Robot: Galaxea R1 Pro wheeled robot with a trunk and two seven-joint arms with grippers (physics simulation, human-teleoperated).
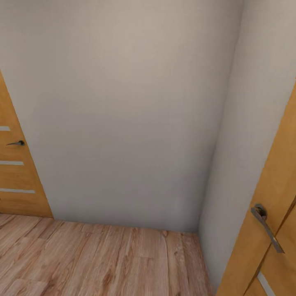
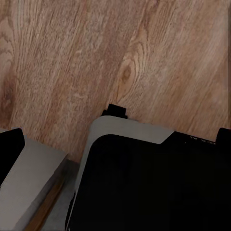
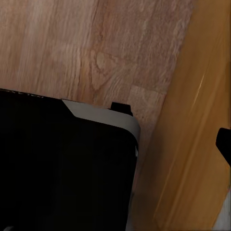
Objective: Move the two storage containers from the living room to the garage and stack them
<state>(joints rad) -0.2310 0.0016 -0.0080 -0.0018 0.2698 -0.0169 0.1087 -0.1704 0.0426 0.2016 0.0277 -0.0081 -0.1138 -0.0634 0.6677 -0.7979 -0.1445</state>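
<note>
From the head camera I face a plain pale grey wall [image 1: 123, 115] meeting a light wood plank floor [image 1: 94, 259] in a corner; an orange-brown wooden door with a dark lever handle [image 1: 16, 164] stands at my left, another orange-brown door with a metal lever handle [image 1: 273, 213] close at my right; each wrist camera looks down on planks and the robot's black base [image 2: 149, 187]; I cannot tell either gripper's state.

Matt pale wall [image 1: 123, 115]; light grained wood-plank floor [image 1: 98, 259]; smooth orange wood doors [image 1: 18, 181] with metal handles [image 1: 267, 230]; black-and-grey matt base [image 2: 144, 178].
</note>
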